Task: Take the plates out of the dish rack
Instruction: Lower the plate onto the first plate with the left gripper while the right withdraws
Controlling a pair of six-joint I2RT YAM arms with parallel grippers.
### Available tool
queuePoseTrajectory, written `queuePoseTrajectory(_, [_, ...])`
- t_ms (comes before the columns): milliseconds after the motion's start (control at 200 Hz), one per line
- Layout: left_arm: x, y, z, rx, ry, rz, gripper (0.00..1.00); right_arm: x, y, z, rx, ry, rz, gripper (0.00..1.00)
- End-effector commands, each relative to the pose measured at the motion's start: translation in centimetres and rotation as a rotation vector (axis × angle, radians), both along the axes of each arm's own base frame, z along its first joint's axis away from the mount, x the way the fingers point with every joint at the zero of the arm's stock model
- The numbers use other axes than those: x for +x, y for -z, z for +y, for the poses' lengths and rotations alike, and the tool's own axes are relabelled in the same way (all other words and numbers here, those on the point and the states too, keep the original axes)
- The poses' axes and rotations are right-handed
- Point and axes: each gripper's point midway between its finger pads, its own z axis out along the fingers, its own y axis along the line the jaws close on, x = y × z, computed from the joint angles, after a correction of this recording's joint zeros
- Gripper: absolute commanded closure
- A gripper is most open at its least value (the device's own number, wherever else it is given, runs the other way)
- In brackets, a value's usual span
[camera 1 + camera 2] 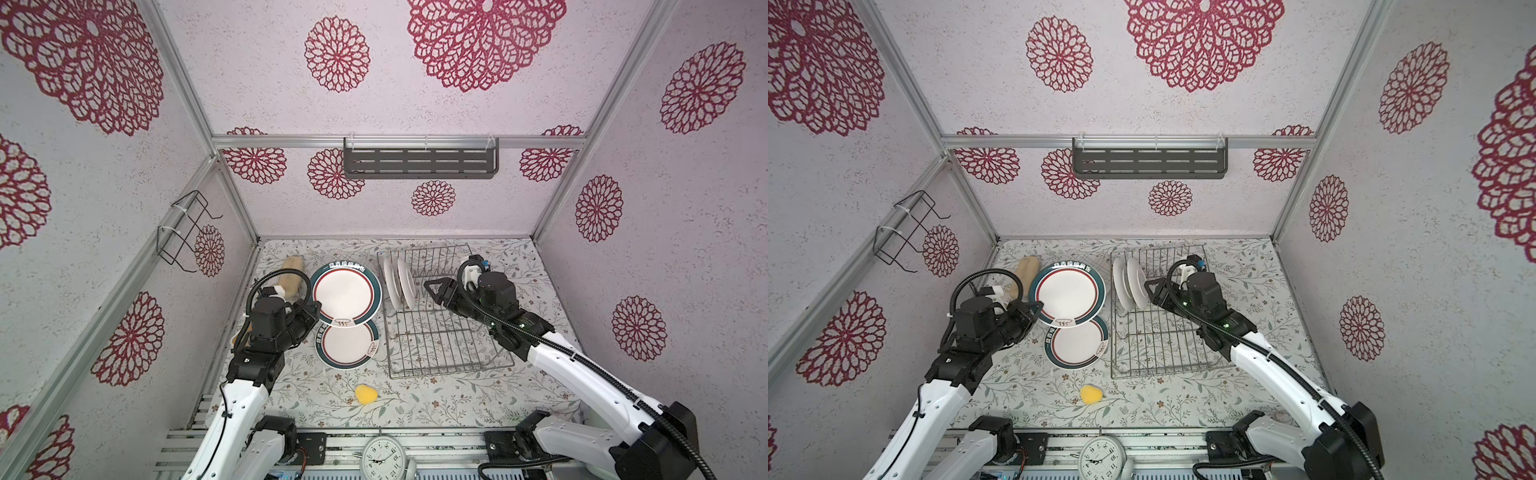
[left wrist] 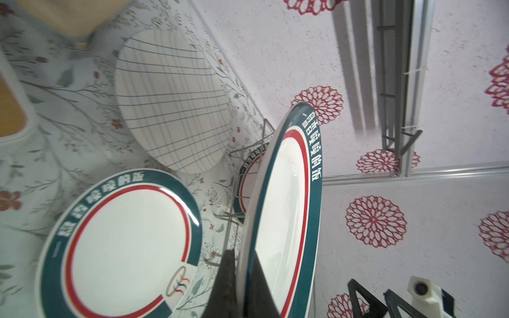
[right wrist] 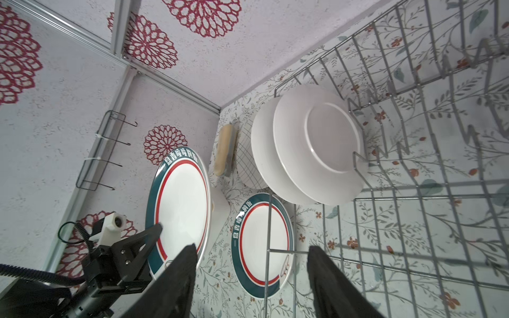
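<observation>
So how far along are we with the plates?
Done: a grid plate and one green-rimmed plate lie on the table. In hand: the left hand grips a second green-rimmed plate. Left: two plates stand in the rack; the right hand is open near them.

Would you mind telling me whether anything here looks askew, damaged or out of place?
Nothing looks spilled or broken. Only the green-rimmed plate is askew: the left gripper pinches its rim and it hangs tilted beside the flat plate on the table. The two white plates stand upright in the dish rack.
</observation>
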Motion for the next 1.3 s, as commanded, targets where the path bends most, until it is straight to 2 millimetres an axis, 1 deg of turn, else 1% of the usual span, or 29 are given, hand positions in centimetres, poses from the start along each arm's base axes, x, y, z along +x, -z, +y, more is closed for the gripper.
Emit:
queuePoseTrajectory(0, [-1.4,2.9,1.6,0.060,-0.026,0.087,1.00,1.1,-1.3,-1.1,-0.092,0.044,-0.058,0.33])
queuePoseTrajectory(170, [-2.3,6.2,2.1,0.044,-0.042,0.152,1.00,1.8,-0.7,-1.1,-0.147,0.046,-0.047,0.32])
queuePoseTrajectory(355, [-2.6,8.7,2.1,0.040,-0.041,0.192,1.00,2.4,0.5,-0.7,-0.189,0.042,-0.031,0.32])
queuePoseTrajectory(470, [-2.6,9.9,1.8,0.032,-0.031,0.206,1.00,2.6,1.1,-0.7,-0.232,0.047,-0.024,0.32])
queuePoseTrajectory(706, [-2.4,11.7,1.1,-0.008,-0.004,0.221,1.00,2.9,1.8,-0.2,-0.348,0.050,-0.032,0.31])
queuePoseTrajectory(891, [-2.3,12.6,1.0,-0.010,-0.002,0.235,1.00,3.2,2.5,0.2,-0.473,0.063,-0.044,0.30])
queuePoseTrajectory(1106, [-2.2,13.6,0.7,-0.027,0.014,0.246,1.00,3.4,3.3,1.3,-0.546,0.049,-0.046,0.29])
queuePoseTrajectory(1296, [-2.3,14.3,0.7,-0.022,0.011,0.264,1.00,3.7,4.2,1.7,-0.657,0.058,-0.046,0.28])
